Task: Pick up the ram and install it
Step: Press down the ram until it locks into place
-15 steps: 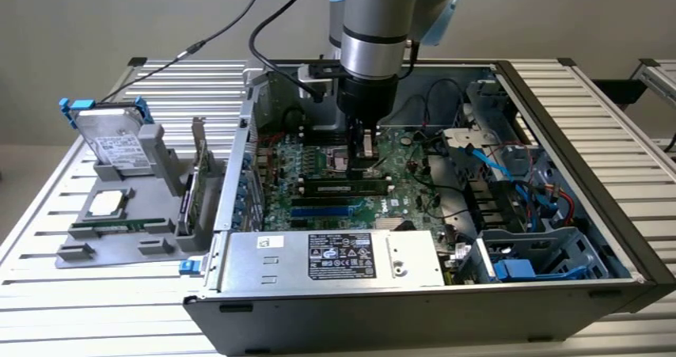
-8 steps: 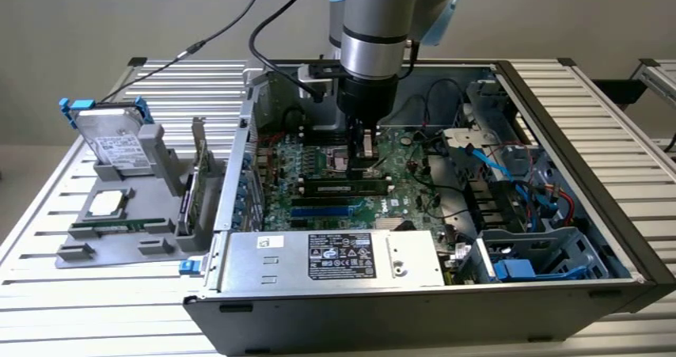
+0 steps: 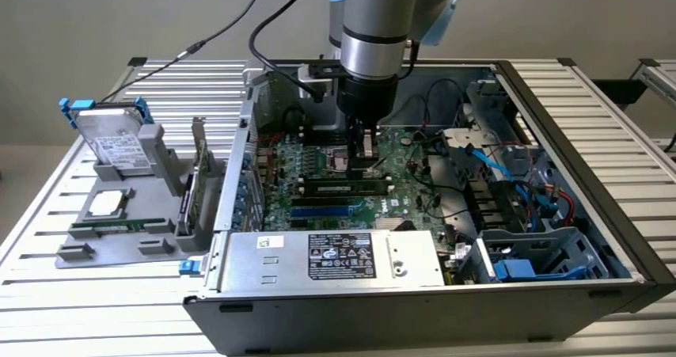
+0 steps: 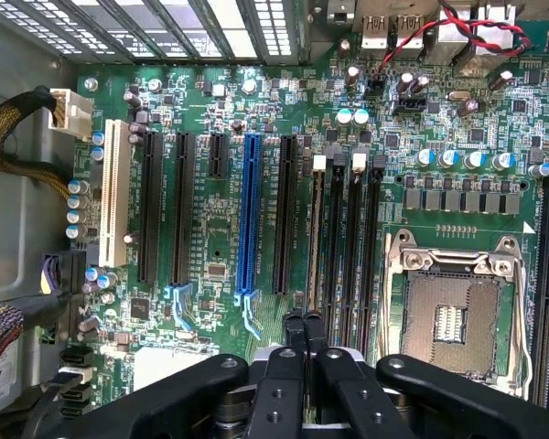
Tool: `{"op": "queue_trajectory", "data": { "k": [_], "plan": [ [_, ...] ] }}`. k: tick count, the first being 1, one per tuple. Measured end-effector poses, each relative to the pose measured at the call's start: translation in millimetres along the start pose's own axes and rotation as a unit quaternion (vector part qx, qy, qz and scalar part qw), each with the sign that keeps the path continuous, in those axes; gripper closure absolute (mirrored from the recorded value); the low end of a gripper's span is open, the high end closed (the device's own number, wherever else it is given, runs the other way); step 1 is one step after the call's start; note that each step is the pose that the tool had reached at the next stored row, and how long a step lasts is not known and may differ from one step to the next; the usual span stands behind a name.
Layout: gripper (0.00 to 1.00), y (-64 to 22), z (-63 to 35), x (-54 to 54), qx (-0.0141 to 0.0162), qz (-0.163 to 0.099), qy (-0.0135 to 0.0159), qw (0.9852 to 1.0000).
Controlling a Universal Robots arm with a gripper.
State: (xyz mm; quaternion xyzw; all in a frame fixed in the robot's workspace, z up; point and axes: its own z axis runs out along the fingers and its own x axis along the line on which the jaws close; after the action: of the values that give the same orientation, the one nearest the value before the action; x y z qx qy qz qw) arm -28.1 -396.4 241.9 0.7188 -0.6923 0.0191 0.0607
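Note:
The ram (image 3: pixel 343 187), a long thin stick with a row of black chips, stands in a memory slot on the green motherboard (image 3: pixel 407 163) inside the open computer case. My gripper (image 3: pixel 366 163) hangs straight down over the board, just behind and above the ram, close to the processor socket (image 3: pixel 340 161). In the wrist view my gripper (image 4: pixel 302 320) is shut, its black fingertips pressed together with nothing between them. They sit at the near end of the row of memory slots (image 4: pixel 343 238). The ram (image 4: pixel 315 238) shows there edge-on as a thin strip. The empty socket (image 4: pixel 450 315) lies beside them.
The silver power supply (image 3: pixel 338 256) fills the case's front. Cables and blue drive bays (image 3: pixel 528 254) crowd the exterior view's right. On that view's left a grey fixture (image 3: pixel 106 246) holds a hard drive (image 3: pixel 111 139), a square silver chip (image 3: pixel 106 203), a thin green strip (image 3: pixel 116 225) and an upright card (image 3: pixel 196 179).

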Motion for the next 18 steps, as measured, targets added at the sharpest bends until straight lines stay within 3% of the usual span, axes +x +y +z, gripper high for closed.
{"op": "queue_trajectory", "data": {
  "k": [5,13,18],
  "plan": [
    [0.90,-2.6,-0.1,0.2,0.0000,0.000,0.0000,1.0000],
    [0.90,-26.6,0.3,0.9,0.0000,0.000,0.0000,1.0000],
    [0.90,-26.9,0.6,0.9,0.0001,0.000,-0.0001,1.0000]
  ]
}}
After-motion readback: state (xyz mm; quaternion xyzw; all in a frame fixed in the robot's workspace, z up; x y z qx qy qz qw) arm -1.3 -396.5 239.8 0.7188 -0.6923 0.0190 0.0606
